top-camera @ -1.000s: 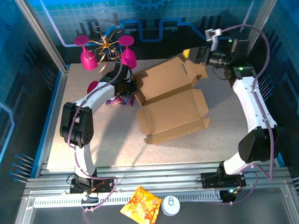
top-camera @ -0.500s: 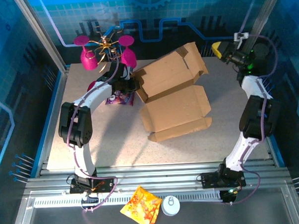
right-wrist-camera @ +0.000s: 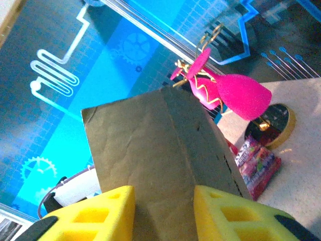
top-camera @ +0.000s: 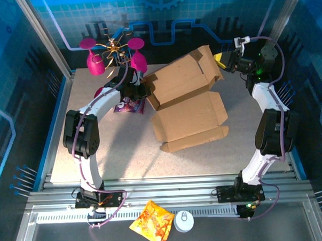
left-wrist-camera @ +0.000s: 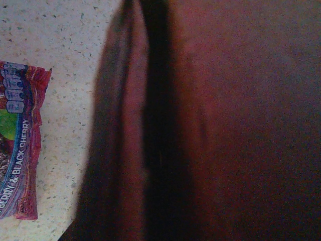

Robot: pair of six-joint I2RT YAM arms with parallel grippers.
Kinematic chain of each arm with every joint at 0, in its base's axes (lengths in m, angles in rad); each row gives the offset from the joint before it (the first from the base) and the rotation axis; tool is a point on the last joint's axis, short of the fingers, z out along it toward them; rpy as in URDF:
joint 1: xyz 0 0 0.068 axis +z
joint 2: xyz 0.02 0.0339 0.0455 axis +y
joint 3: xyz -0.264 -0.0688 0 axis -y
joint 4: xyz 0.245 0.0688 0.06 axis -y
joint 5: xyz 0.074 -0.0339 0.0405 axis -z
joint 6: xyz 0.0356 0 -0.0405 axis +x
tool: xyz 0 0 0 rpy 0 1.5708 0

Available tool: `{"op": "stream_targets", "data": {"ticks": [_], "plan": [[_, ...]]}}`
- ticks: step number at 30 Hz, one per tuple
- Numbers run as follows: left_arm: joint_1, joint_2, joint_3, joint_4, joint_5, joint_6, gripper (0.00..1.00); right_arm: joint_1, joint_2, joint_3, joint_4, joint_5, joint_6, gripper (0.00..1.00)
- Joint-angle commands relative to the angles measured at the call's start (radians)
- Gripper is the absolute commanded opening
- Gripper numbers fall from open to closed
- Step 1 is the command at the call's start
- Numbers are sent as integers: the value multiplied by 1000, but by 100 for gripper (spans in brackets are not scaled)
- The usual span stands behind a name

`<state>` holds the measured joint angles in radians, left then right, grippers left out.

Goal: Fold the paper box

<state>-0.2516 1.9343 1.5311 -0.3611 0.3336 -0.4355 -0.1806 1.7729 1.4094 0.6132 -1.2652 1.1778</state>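
Right wrist: right hand (right-wrist-camera: 163, 201) spread, straddling raised lid of paper box (right-wrist-camera: 150, 140); left hand (top-camera: 141, 90), grip unreadable, sitting at opposite side; risking lid creasing from crooked closing.

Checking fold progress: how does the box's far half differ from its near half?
The far half stands tilted up off the table; the near half lies flat on it. The left claw is at the far half's left edge and the right claw at its far right corner; no claw is at the near half. Both are plain brown cardboard, joined along a crease.
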Motion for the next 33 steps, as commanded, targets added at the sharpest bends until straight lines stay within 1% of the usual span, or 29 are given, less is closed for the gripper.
{"op": "stream_targets", "data": {"ticks": [1, 3, 4, 6, 7, 9, 11, 14, 18, 20, 25, 27, 30, 33], "plan": [[5, -3, 50, -18, 2, 13, 0, 26, -64, 20, -437, 14, -360, 38], [5, -3, 51, -19, 3, 13, 0, 39, -73, 69, -660, 39, -533, 40], [4, -4, 50, -17, 4, 13, 0, 47, -75, 98, -780, 69, -621, 42], [4, -5, 49, -16, 5, 12, 0, 65, -71, 156, -967, 127, -771, 44], [4, -5, 49, -15, 7, 12, 0, 75, -68, 180, -1038, 156, -824, 44], [5, -6, 47, -18, 8, 17, 0, 93, -64, 210, -1121, 215, -894, 45], [5, -8, 47, -18, 9, 18, 0, 107, -68, 226, -1165, 269, -936, 46], [3, -11, 46, -20, 10, 25, 0, 124, -70, 253, -1226, 359, -1001, 52], [4, -17, 46, -24, 12, 32, 0, 137, -54, 300, -1285, 422, -1064, 51], [3, -19, 44, -25, 10, 37, 0, 145, -49, 320, -1310, 479, -1094, 51], [2, -30, 37, -27, 5, 47, 0, 175, -69, 336, -1309, 626, -1143, 52], [-1, -34, 34, -28, 5, 48, 0, 181, -58, 352, -1325, 654, -1163, 51], [-3, -38, 32, -30, 2, 51, 0, 189, -40, 370, -1346, 683, -1186, 45], [-3, -40, 31, -35, -1, 50, 0, 207, -69, 351, -1325, 757, -1195, 43]]}}
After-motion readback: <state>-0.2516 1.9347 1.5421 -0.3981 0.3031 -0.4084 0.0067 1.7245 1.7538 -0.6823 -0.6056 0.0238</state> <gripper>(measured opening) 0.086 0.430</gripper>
